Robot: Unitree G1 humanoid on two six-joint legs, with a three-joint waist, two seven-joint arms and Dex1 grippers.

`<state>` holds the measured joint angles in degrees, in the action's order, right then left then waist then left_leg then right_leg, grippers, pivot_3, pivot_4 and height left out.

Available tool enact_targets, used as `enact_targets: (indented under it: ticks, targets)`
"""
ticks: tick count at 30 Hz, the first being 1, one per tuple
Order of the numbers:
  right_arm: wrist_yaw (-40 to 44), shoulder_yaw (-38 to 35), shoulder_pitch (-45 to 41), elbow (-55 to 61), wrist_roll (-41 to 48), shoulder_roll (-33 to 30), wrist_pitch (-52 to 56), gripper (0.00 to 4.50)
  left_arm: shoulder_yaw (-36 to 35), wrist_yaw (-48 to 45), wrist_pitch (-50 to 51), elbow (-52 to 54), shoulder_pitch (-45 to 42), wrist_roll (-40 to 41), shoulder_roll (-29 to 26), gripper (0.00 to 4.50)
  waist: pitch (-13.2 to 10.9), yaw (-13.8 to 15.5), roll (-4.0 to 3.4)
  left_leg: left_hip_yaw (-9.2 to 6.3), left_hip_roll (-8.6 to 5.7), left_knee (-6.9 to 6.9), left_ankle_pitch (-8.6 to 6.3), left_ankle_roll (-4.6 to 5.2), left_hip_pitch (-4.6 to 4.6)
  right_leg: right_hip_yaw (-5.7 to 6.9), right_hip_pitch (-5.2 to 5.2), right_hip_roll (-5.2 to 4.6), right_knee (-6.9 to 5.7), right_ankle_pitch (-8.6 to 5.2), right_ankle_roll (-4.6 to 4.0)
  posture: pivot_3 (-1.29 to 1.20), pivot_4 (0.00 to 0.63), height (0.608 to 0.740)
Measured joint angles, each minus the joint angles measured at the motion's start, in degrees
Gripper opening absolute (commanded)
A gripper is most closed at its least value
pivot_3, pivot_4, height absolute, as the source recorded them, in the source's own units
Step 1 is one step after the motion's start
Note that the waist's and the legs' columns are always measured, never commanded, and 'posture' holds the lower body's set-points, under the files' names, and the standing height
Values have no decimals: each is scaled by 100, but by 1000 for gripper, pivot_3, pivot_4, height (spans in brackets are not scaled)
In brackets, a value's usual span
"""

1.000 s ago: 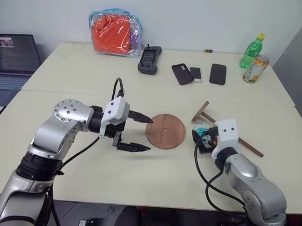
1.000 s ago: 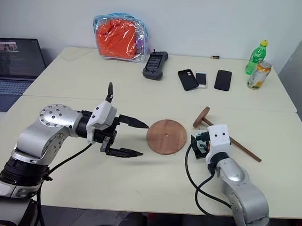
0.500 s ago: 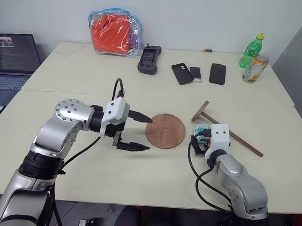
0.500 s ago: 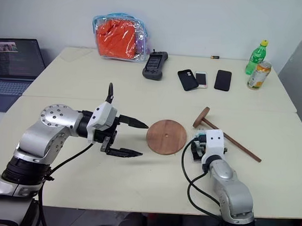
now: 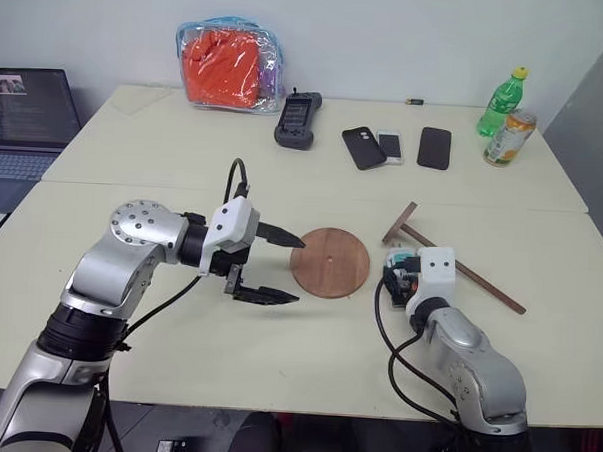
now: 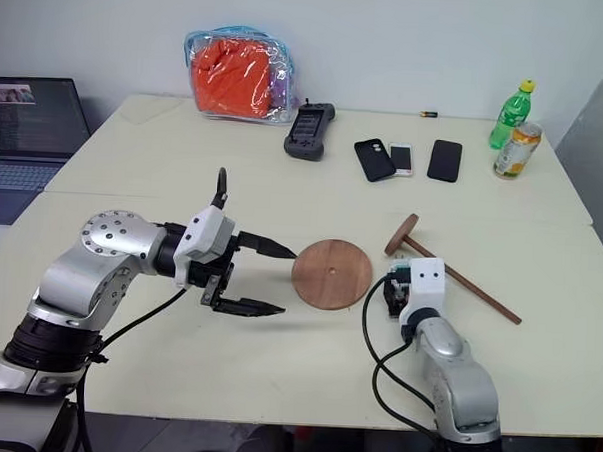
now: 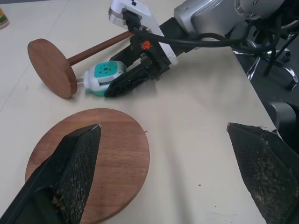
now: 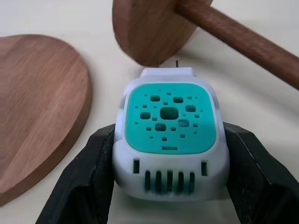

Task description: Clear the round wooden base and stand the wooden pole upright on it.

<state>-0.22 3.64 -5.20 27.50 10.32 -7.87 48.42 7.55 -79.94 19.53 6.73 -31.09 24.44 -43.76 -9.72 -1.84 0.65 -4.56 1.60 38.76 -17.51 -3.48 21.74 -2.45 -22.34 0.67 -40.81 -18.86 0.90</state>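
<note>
The round wooden base [image 5: 330, 261] lies flat mid-table with nothing on it. Just right of it, a small teal-and-white device [image 8: 170, 140] rests on the table. My right gripper [image 5: 397, 277] is shut on it, a black finger [image 8: 88, 177] pressed against each side. The wooden pole [image 5: 479, 282] lies on the table behind the device. Its flat round head [image 8: 154, 28] stands on edge close to the device's far end. My left gripper [image 5: 300, 271] hovers open at the base's left rim, one fingertip [image 7: 79, 154] over the wood.
At the back of the table lie three phones [image 5: 390, 147], a black handheld unit [image 5: 297, 120] and a clear bag of orange cloth [image 5: 228, 65]. A green bottle [image 5: 503, 100] and a can [image 5: 511, 137] stand back right. A laptop [image 5: 26, 109] sits far left.
My right gripper sank toward the table and its fingers closed in on the teal-and-white device. The left arm, base and pole stayed put.
</note>
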Motion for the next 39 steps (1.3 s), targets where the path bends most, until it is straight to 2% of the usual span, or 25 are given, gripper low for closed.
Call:
enact_targets:
  ticks: [5, 8, 11, 13, 17, 22, 25, 30, 34, 36, 39]
  targets:
    - [684, -83, 407, 734, 406, -625, 377, 2781, -31, 113, 159, 73, -7, 135, 74, 4500, -2, -2, -3, -2, 1, 0, 0, 0, 2, 1, 1, -1, 3, 0, 0, 0, 150, 740]
    - [1212, -556, 690, 1444, 938, -1008, 633, 2781, -53, 158, 198, 188, -12, 254, 139, 4500, -6, -2, -10, -3, 1, 1, 0, 1, 2, 2, 2, 0, 2, 0, 0, 0, 150, 740]
    - [1581, -1332, 874, 1997, 1386, -1402, 720, 2781, -52, 196, 312, 210, -35, 321, 269, 4500, -7, 5, -14, -3, -2, 2, 0, 1, 1, 4, 5, -2, 3, 0, 0, 0, 150, 740]
    - [1863, -2107, 1065, 2218, 1682, -1717, 728, 2781, -45, 318, 394, 202, -93, 400, 523, 4500, -6, 27, -11, -3, -7, 3, 0, 1, 2, 5, 8, -4, 5, 0, 0, 0, 150, 740]
    - [2081, -3151, 1187, 2205, 2030, -1924, 672, 2781, 1, 454, 419, 167, -424, 468, 978, 4500, -5, 19, -9, 1, -7, 4, 0, 1, 0, 1, 10, -2, 4, 0, 0, 0, 150, 740]
    - [1964, -3861, 1082, 1507, 1899, -2072, 307, 2781, 155, 543, 445, 106, -645, 479, 1422, 4500, -5, 8, -9, 5, -6, 2, 0, 1, -2, -4, 9, 1, 1, 0, 0, 0, 150, 740]
    - [1614, -4105, 688, 36, 1350, -2168, -421, 2781, 405, 554, 414, 41, -803, 454, 1797, 4500, -4, 11, -9, 15, -13, 3, 0, 0, -5, -13, 12, -4, 2, 0, 0, 0, 150, 740]
    - [1399, -4160, 269, -2021, 841, -2308, -1331, 2781, 564, 669, 352, -62, -884, 335, 1967, 4500, -2, 2, -22, 21, -7, 0, 0, 0, -8, -20, 10, -1, 2, 0, 0, 0, 150, 740]
    - [1382, -4157, -84, -2856, 794, -2309, -1672, 2781, 570, 725, 350, -55, -914, 316, 2044, 4500, 0, -15, -33, 30, -5, -1, 1, 0, -10, -29, 9, -1, -3, 0, 0, 0, 150, 740]
    - [1412, -4146, -243, -3155, 813, -2310, -1734, 3508, 570, 788, 350, -49, -909, 305, 2047, 4500, 0, -6, -34, 30, -5, -1, 1, 0, -13, -29, 10, -1, -3, 0, 0, 0, 150, 740]
    - [1524, -4021, -245, -3257, 883, -2310, -1747, 4106, 570, 825, 350, -47, -899, 271, 2044, 4500, 0, 2, -34, 29, -6, 0, 1, 0, -11, -28, 10, -2, -2, 0, 0, 0, 150, 740]
